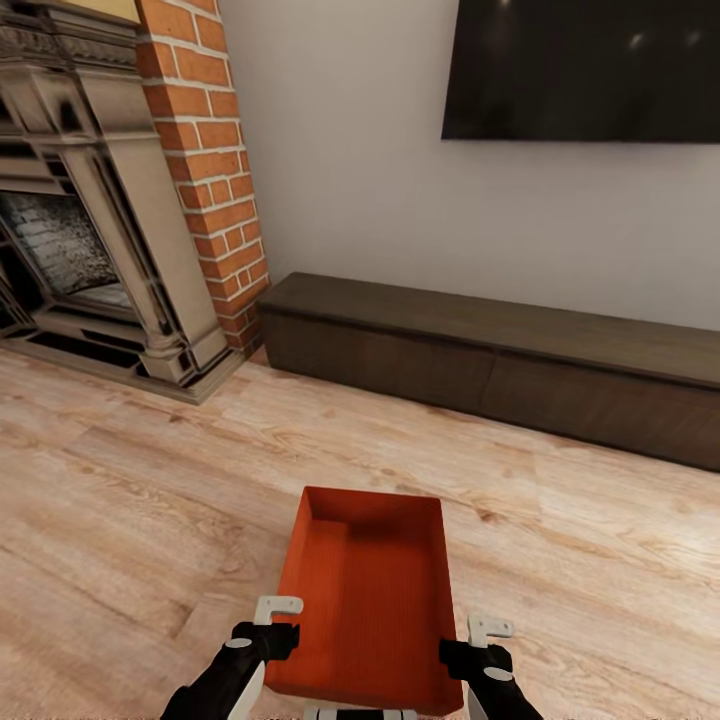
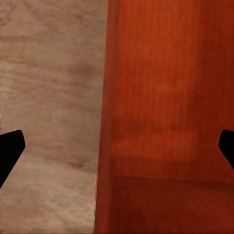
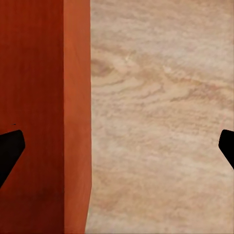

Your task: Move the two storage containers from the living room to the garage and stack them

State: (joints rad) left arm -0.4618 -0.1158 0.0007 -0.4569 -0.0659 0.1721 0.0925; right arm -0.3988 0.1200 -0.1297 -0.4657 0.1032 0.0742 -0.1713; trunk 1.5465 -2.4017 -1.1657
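Note:
One orange-red storage container [image 1: 370, 590] lies open-top on the light wood planks of the living room, straight ahead of me, its long side pointing toward the wall. My left gripper [image 1: 275, 625] is open at its near-left corner; in the left wrist view the left gripper [image 2: 117, 148] straddles the container's side wall [image 2: 105, 122]. My right gripper [image 1: 478, 640] is open at the near-right corner, and the right gripper [image 3: 117, 148] likewise spans the container's wall [image 3: 75, 122] in its wrist view. The garage is out of view.
A low dark wooden cabinet [image 1: 500, 360] runs along the white wall beneath a black TV [image 1: 585, 70]. A red brick column [image 1: 205, 170] and a stone fireplace [image 1: 80, 220] stand at the left. Wood floor [image 1: 130, 500] stretches on both sides of the container.

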